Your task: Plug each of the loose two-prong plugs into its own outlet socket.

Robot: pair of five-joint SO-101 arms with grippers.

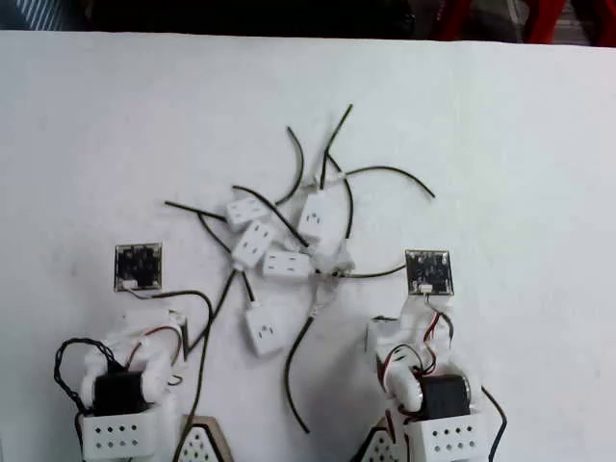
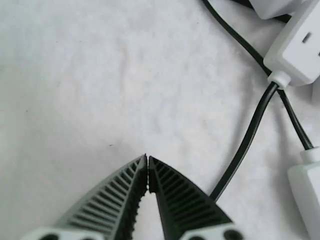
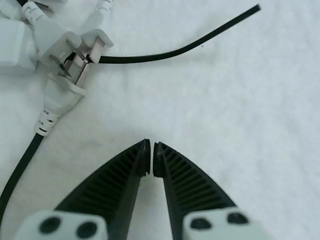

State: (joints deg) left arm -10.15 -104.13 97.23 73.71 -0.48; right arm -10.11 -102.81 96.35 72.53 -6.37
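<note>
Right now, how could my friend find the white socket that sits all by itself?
Look at the white table, then the tangle of sockets and black cords in its middle. Between that tangle and the two arms lies the lone socket. Those in the tangle huddle together, but this one sits apart.

White table (image 1: 539, 144) across nearly the whole frame, matte, faintly textured, evenly lit. Dark strip (image 1: 289, 14) beyond its far edge along the top. Red shapes (image 1: 500, 19) upper right; pale striped patch (image 1: 43, 12) upper left corner.
</note>
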